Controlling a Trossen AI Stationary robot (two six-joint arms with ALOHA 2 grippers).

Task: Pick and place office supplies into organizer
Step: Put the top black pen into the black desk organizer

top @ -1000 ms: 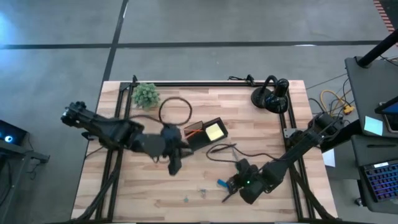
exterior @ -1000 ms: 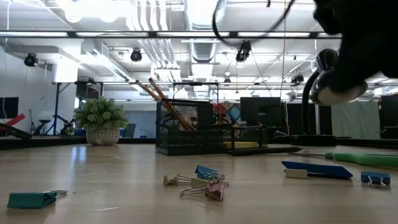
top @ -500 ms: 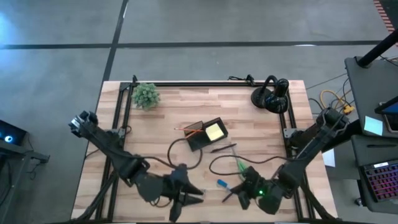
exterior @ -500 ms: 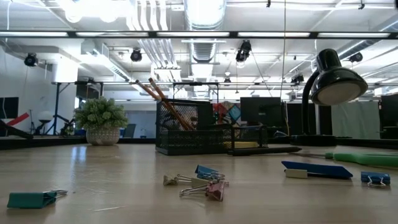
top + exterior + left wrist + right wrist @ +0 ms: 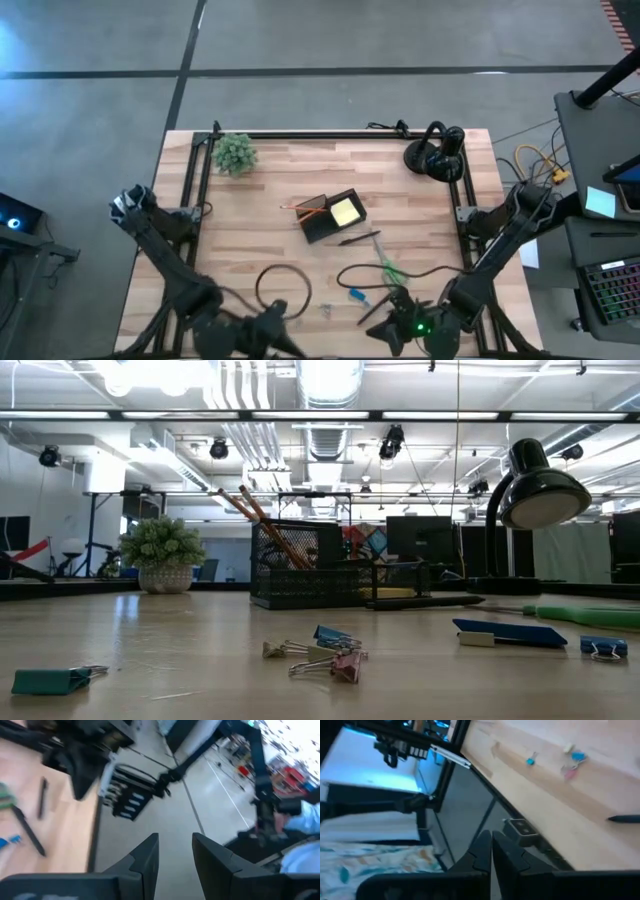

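No writing was legible. Left gripper (image 5: pixel 175 855) hung off the tabletop (image 5: pixel 250 230) edge, jaws parted, empty; right gripper (image 5: pixel 491 851) jaws clenched, empty.

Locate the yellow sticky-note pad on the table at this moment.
In the high view, the yellow sticky-note pad sits in the black organizer near the table's middle, beside the orange pencils.
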